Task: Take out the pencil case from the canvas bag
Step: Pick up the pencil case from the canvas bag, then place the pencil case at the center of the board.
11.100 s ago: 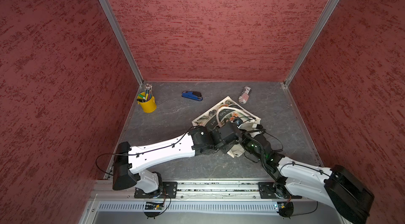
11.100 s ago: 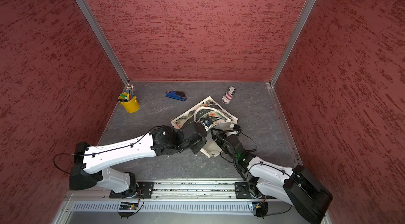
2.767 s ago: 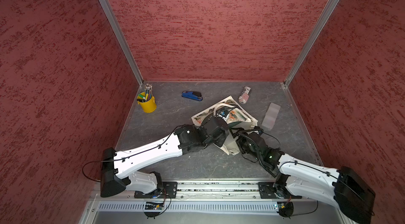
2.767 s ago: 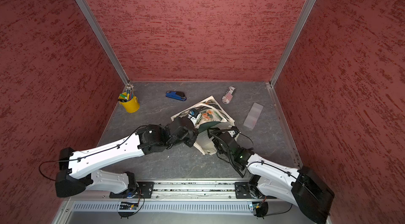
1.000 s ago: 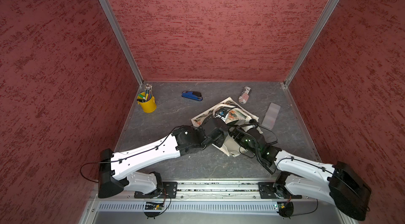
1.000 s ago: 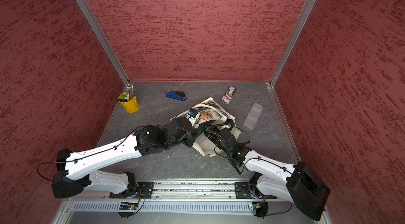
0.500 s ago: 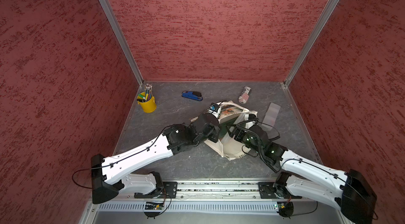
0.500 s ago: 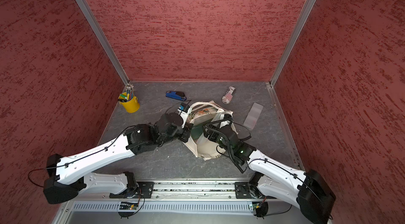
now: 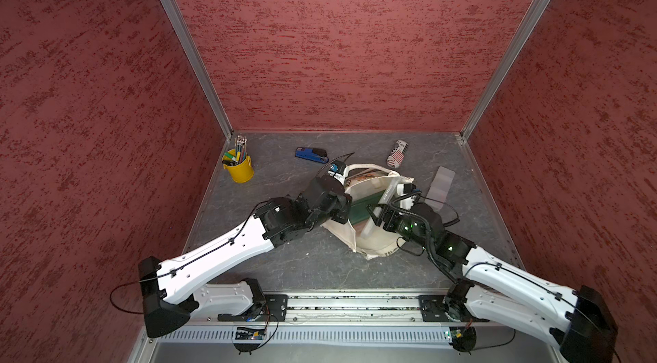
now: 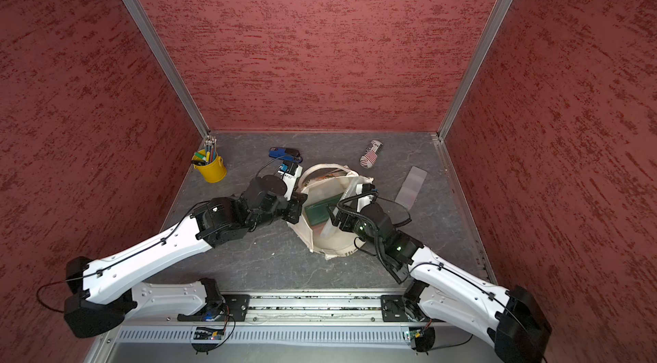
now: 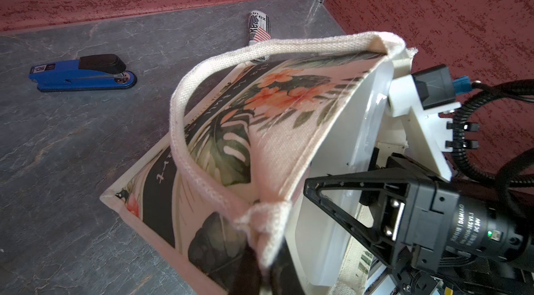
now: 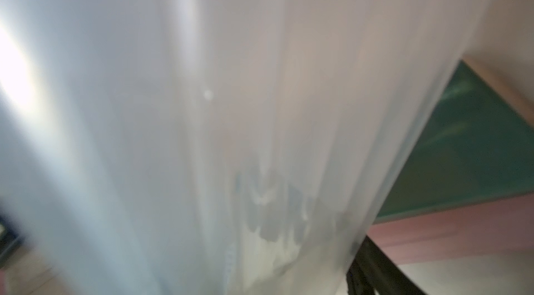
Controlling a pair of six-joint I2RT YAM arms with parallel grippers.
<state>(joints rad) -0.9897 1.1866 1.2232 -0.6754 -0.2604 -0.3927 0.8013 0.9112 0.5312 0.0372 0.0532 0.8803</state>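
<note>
The left gripper is clenched on the rim of the canvas bag, just where a handle is sewn on. It holds the mouth open while the bag rests on the counter. The pencil case, judged to be the translucent white box, is inside the bag. It leans on edge against the side nearest the right arm, beside a flat green thing. The right gripper reaches into the mouth with its jaws spread wide on either side of the case; whether they press on it cannot be told.

The plastic looks smooth and the case nearly fills the jaws, so a shallow bite could let it pivot or slip back. A corner may catch the rim or a handle loop on the way up and drag the bag along. The left pinch holds only a small fold of cloth; if that slips, the mouth collapses onto the case. The case fills the right wrist view, so that view shows little else.
</note>
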